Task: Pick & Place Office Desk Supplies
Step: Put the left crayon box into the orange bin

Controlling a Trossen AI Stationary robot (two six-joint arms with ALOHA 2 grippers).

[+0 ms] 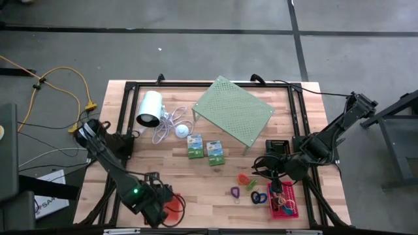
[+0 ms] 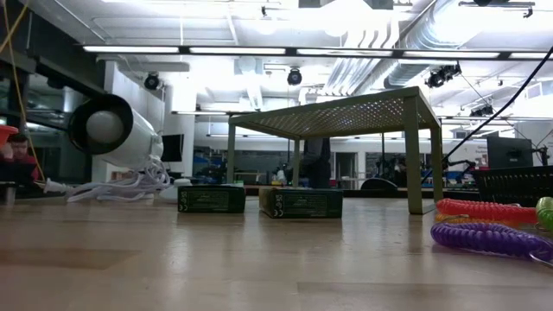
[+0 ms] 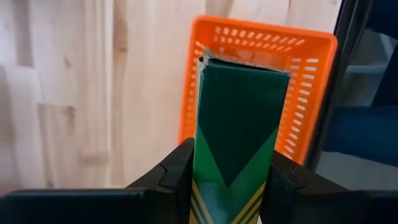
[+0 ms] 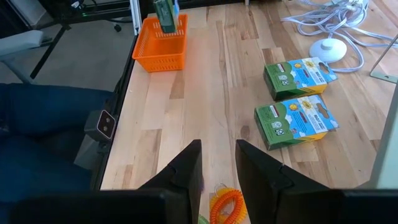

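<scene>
A light wooden table (image 1: 215, 179) with a black frame stands on a grey concrete floor (image 1: 196, 55) crossed by dark lines. A yellow cable (image 1: 62, 75) loops over the floor beside the table. Beyond the table, the room is a wide workshop with long ceiling light strips (image 2: 259, 49), pale exposed ducts (image 2: 380, 43) and a person (image 2: 17, 155) seated far off.

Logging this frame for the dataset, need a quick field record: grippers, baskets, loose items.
left gripper: shut on green box, held over orange basket at the table's near left corner
right gripper: open, empty, above orange coil loop
pink basket: near right, small items inside
black basket: behind the pink one
two green-white boxes: side by side mid-table, in front of perforated shelf
white cylinder: lying on its side, back left
</scene>
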